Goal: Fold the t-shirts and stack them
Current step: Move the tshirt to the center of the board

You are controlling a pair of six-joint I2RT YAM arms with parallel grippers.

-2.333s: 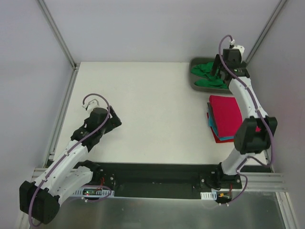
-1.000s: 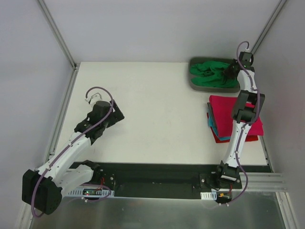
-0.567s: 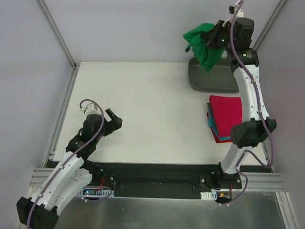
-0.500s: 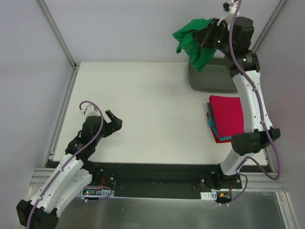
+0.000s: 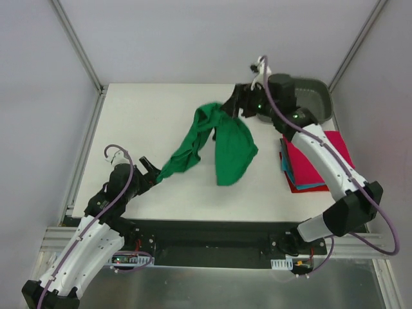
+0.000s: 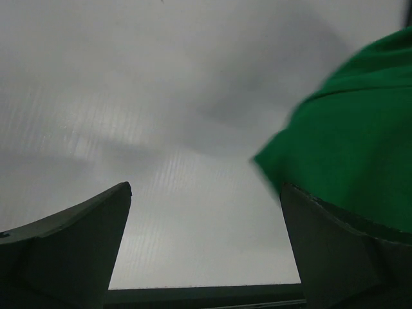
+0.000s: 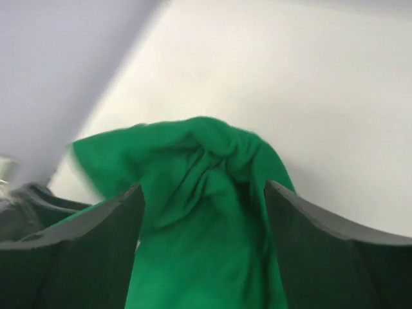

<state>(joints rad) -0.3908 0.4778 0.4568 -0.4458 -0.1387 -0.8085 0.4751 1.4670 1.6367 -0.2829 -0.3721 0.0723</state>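
Note:
My right gripper [image 5: 235, 104] is opening on the bright green t-shirt [image 5: 229, 145] and lets it go over the middle of the table. The cloth hangs in a wide lobe, and a long tail trails to the lower left. In the right wrist view the shirt [image 7: 206, 244] fills the gap between the fingers of that gripper [image 7: 203, 187]. My left gripper [image 5: 150, 169] is open at the tail's end. In the left wrist view the green cloth [image 6: 351, 161] lies by the right finger, and the left gripper [image 6: 206, 193] holds nothing. Folded shirts are stacked at the right: crimson-pink [image 5: 318, 158] on top, then teal [image 5: 285, 165], then red [image 5: 300, 188].
The grey plastic tray [image 5: 310, 90] stands at the back right corner with nothing in it. Metal frame rails run along the table's left edge [image 5: 87, 138] and the walls close in on three sides.
My right gripper has lifted the green shirt out of the tray, raised it high, then swung it left and down over the table. My left arm has drawn back and now meets the shirt's tail.

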